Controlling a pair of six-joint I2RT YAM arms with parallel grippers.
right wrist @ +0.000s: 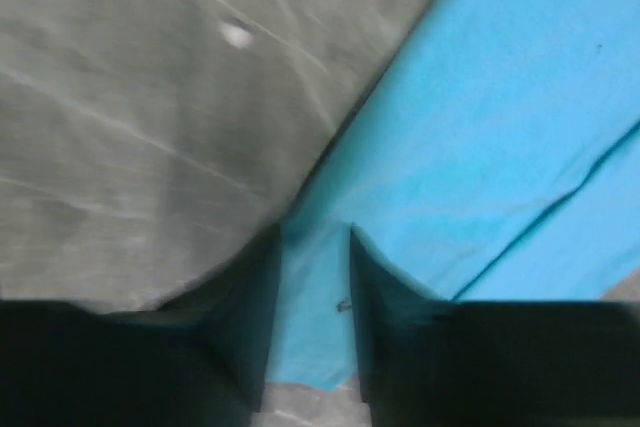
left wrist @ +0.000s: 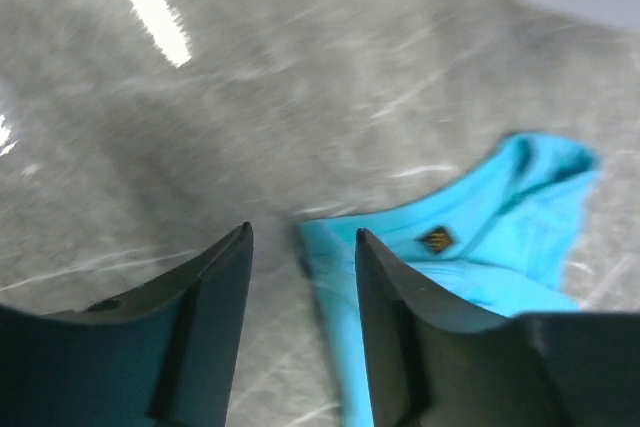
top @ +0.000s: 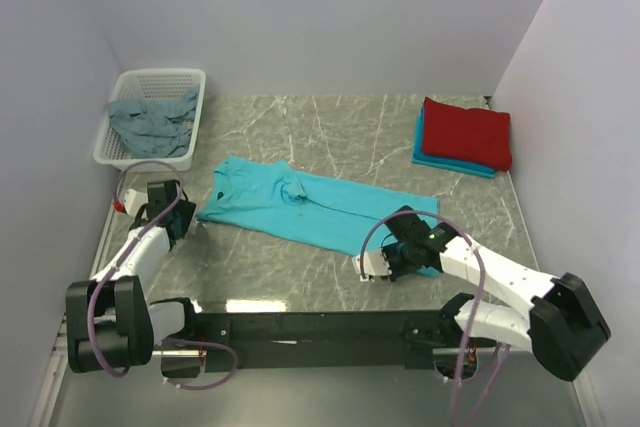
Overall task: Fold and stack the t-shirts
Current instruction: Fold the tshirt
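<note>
A bright turquoise t-shirt lies spread across the middle of the table, collar toward the left. My left gripper is open at its near-left corner. In the left wrist view the shirt's edge lies between the open fingers, by the right one. My right gripper sits low over the shirt's near-right hem. In the right wrist view its fingers stand a narrow gap apart with the shirt's hem between them. A folded red shirt lies on a folded turquoise-blue one at the back right.
A white perforated basket stands at the back left and holds a crumpled grey-blue shirt. White walls close in the left, back and right sides. Grey marble tabletop shows between the shirt and the back wall.
</note>
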